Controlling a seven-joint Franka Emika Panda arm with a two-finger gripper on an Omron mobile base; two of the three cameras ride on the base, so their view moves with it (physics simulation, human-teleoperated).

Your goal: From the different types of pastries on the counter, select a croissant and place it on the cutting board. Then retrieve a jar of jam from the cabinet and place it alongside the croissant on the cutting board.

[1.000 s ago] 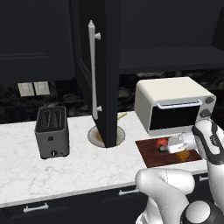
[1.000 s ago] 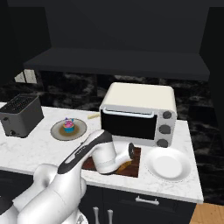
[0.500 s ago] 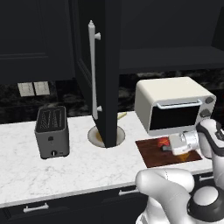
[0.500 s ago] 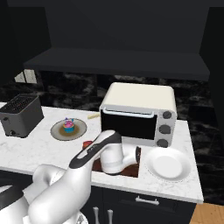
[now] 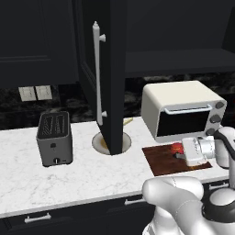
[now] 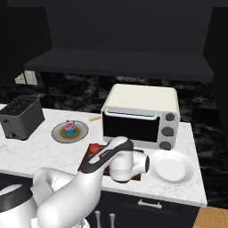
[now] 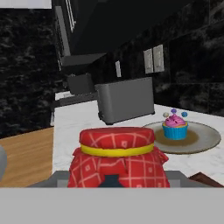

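**Jar of jam over the cutting board**

Jar of jam (image 7: 117, 155), red checked cloth top with a yellow band, clamped in the gripper (image 5: 180, 153) low over the cutting board (image 5: 160, 158) on the counter (image 5: 69, 176), in front of the toaster oven (image 5: 183, 108). Behind the jar in the hand view: cupcake (image 7: 175, 124) on a round plate (image 7: 205, 138), grey toaster (image 7: 124, 99) beyond. Cabinet (image 5: 112, 69) door open, white bar handle (image 5: 97, 75) showing. Pale empty plate (image 6: 171, 168) just right of the board.
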